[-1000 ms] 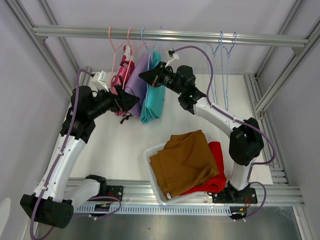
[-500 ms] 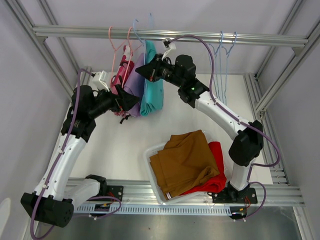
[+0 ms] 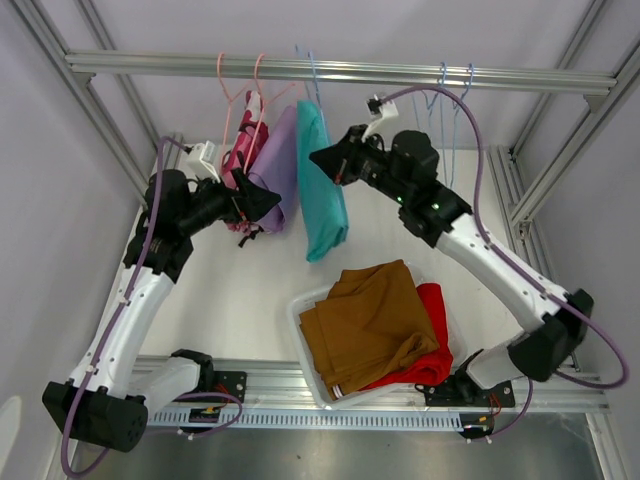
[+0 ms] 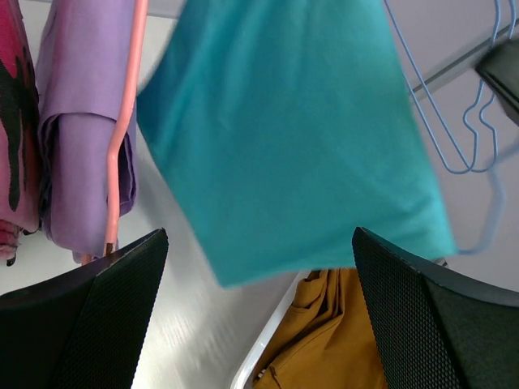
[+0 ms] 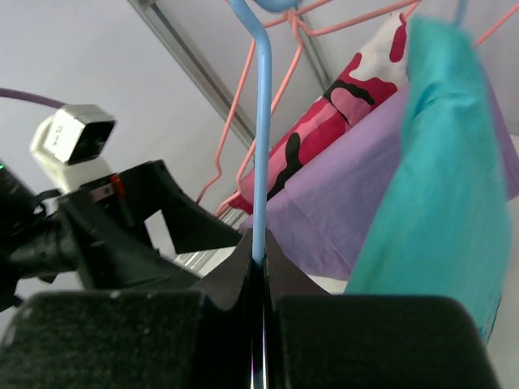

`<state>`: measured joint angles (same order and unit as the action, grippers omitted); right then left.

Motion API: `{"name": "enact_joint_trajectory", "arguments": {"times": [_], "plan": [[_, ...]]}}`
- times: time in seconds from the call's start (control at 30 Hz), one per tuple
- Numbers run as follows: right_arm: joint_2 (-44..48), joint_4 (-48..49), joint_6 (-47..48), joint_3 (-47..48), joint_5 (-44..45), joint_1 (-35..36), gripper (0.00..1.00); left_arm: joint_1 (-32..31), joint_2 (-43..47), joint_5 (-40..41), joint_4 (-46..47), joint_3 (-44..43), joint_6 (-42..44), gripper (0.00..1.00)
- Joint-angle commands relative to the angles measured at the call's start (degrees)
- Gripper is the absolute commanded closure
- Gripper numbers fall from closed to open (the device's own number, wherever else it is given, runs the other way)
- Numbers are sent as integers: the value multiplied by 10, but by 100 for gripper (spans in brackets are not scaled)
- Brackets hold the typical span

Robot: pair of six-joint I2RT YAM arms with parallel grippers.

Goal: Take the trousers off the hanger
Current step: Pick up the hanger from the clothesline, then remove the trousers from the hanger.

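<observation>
My right gripper [image 3: 318, 160] is shut on the wire of a blue hanger [image 5: 261, 146], pinched between its jaws [image 5: 261, 263]. The teal trousers [image 3: 322, 180] hang from that hanger, tilted away from the others. The lilac trousers [image 3: 278, 165] and the pink camouflage trousers [image 3: 243, 155] hang on pink hangers [image 4: 126, 121] at the rail's left. My left gripper [image 3: 268, 200] is open and empty beside the lilac trousers; the teal cloth [image 4: 300, 130] hangs in front of it [image 4: 259, 308]. The mustard-brown trousers [image 3: 370, 325] and the red trousers [image 3: 438, 345] lie in a white bin [image 3: 299, 322].
An aluminium rail [image 3: 520, 78] crosses the back, with two empty blue hangers [image 3: 445, 110] at its right. Frame posts stand at both sides. The white bin sits at the table's front, right of centre.
My right arm has swung right and toward the front, carrying the blue hanger and teal trousers away from the lilac ones. The left arm has not moved.
</observation>
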<state>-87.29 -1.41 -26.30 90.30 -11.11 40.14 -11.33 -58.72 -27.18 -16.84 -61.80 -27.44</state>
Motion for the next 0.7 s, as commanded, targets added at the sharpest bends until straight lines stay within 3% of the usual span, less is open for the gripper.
{"name": "enact_joint_trajectory", "arguments": {"times": [0.0, 0.33, 0.43, 0.67], "plan": [[93, 46, 26, -55, 40, 6, 100, 7, -3, 0, 15, -2, 5, 1], [265, -15, 18, -297, 134, 15, 100, -10, -12, -3, 17, -1, 5, 1], [308, -16, 10, -329, 177, 28, 100, -22, -12, -1, 12, -7, 13, 0], [353, 50, -14, -393, 208, 41, 100, -116, 3, 71, -23, -25, 68, 1]]}}
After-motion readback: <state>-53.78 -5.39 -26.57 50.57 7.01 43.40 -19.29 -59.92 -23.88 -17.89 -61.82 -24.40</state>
